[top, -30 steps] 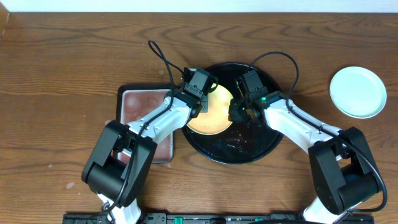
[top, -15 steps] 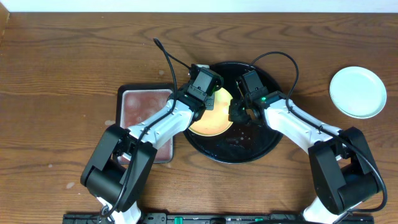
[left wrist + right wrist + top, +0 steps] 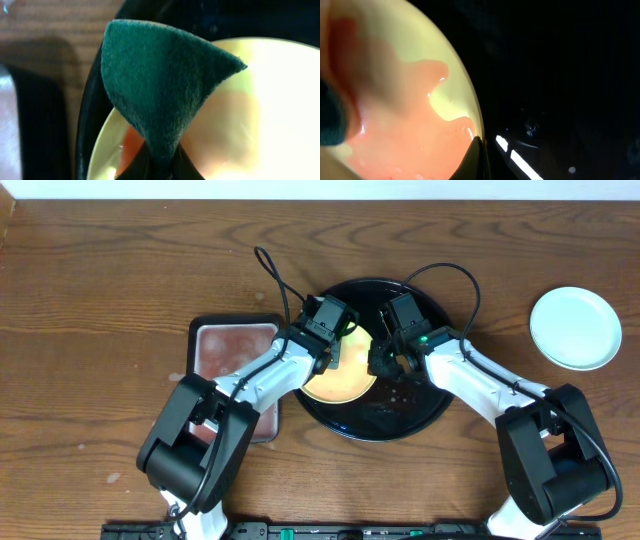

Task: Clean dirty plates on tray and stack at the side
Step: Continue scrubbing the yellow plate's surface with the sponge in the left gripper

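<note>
Wiping is in progress: your left hand (image 3: 159,169) is closed on the sponge (image 3: 160,85) above the yellow plate (image 3: 340,382), which lies on the tray (image 3: 420,415) and carries red sauce (image 3: 405,125). Your right hand (image 3: 477,157) pinches its rim. One white plate (image 3: 575,328) rests clean on the table (image 3: 100,300), well apart.

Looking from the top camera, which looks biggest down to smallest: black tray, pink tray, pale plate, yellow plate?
1. Black tray
2. Pink tray
3. Pale plate and yellow plate: about alike; the yellow one is partly hidden, so no ranking.
</note>
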Action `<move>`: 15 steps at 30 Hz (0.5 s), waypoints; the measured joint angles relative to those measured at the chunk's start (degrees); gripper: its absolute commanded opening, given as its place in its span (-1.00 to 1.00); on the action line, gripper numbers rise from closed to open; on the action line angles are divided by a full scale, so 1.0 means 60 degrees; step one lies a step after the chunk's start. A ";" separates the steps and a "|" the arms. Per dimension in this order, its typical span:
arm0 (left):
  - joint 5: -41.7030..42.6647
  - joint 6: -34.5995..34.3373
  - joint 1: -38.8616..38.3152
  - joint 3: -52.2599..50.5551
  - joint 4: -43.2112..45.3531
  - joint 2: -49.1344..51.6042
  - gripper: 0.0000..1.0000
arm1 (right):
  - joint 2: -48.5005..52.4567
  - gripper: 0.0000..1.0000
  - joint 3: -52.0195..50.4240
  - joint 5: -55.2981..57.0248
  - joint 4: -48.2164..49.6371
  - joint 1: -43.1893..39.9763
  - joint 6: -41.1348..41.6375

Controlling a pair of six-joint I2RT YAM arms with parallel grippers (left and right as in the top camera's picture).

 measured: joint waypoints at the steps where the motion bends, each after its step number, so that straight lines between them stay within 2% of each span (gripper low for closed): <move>1: 0.0004 0.0000 -0.0007 0.0000 -0.0164 -0.0029 -0.86 | 0.0000 -0.97 0.0000 0.0025 0.0000 0.0000 0.0000; 8: 0.0273 -0.0004 -0.0007 0.0004 -0.1078 -0.0372 -0.85 | 0.0000 -0.97 0.0000 0.0098 0.0007 0.0000 0.0040; 15: 0.0965 -0.0149 0.0026 0.0004 -0.1184 -0.0590 -0.86 | 0.0000 -0.98 0.0000 0.0142 0.0011 0.0000 0.0153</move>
